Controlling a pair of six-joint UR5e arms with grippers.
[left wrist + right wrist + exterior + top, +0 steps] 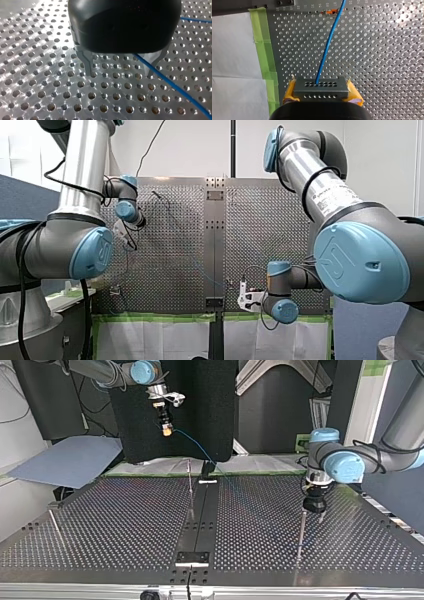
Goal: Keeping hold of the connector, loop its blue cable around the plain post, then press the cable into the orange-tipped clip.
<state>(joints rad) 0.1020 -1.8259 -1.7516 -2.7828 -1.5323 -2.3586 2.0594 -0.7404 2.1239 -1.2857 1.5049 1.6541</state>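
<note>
In the right wrist view my right gripper [320,93] is shut on the grey connector [321,89], with yellow pads [290,93] at both ends. The blue cable [327,47] leaves the connector and runs ahead over the plate, passing the orange-tipped clip [330,11]. In the top view this gripper [167,430] hangs high above the table's far edge. My left gripper [120,72] stands open low over the plate, its metal fingers [87,66] apart. The cable [175,86] crosses close by one finger, unclamped. A thin plain post [301,530] stands just beside that gripper [315,505].
The perforated plate [125,525] has a dark centre strip [200,520]. Another thin post [190,485] stands near the middle and one [55,527] at the top view's left. Green tape [264,50] and white sheets [232,50] border the plate's edge by the right gripper.
</note>
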